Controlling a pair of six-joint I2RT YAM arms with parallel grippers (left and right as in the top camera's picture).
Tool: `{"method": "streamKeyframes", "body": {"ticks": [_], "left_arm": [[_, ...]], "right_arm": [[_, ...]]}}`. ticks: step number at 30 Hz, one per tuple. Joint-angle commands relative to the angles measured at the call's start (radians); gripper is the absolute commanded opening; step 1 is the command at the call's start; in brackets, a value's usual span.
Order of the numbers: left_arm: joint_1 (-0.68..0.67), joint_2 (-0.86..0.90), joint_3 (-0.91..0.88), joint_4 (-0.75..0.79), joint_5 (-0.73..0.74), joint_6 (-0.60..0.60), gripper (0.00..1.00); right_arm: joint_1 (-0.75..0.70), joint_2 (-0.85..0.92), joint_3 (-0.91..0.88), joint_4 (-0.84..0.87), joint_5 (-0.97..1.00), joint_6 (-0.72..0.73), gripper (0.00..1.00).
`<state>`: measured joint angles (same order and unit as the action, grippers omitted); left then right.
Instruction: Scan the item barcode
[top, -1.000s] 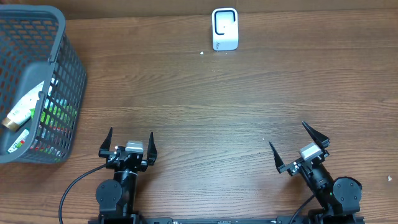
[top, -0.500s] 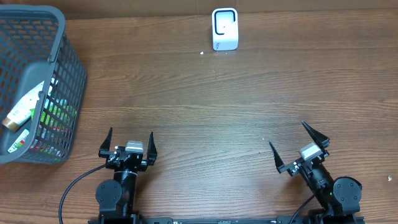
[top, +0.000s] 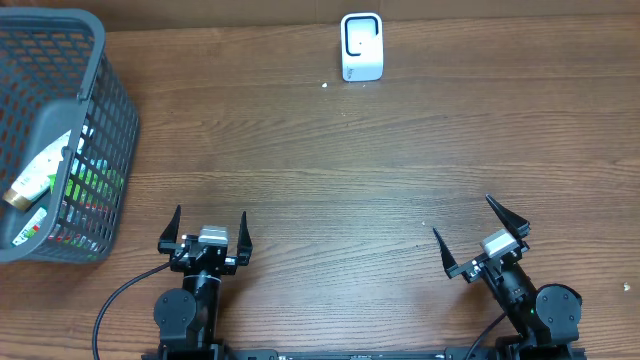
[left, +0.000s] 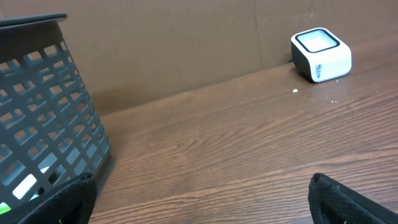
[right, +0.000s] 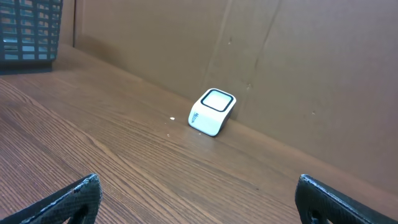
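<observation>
- Left gripper (top: 210, 213): jaws spread wide, nothing between them, held well above the table near its near edge, left of centre.
- Right gripper (top: 461, 214): also spread wide and empty, at the near edge on the right side, angled toward the left.
- Basket (top: 95, 90): grey plastic mesh, at the far left, well apart from both arms.
- Tube (top: 40, 170): white with a brownish cap, lying inside the basket against its wall, above colourful packets.
- Scanner (top: 361, 47): white with a dark-rimmed window, at the table's far edge by the cardboard backing, well apart from basket and grippers.
</observation>
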<state>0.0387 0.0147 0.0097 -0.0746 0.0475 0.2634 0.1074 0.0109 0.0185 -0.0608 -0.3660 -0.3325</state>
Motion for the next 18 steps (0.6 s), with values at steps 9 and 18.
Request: {"method": "streamKeyframes", "body": {"ticks": [9, 18], "left_arm": [[-0.006, -0.010, -0.005, -0.002, -0.026, -0.103, 1.00], [-0.006, -0.010, -0.004, 0.028, -0.032, -0.103, 1.00]], "right_arm": [[0.006, -0.008, -0.011, 0.006, 0.006, 0.012, 1.00], [0.006, -0.008, -0.011, 0.006, 0.006, 0.012, 1.00]]}}
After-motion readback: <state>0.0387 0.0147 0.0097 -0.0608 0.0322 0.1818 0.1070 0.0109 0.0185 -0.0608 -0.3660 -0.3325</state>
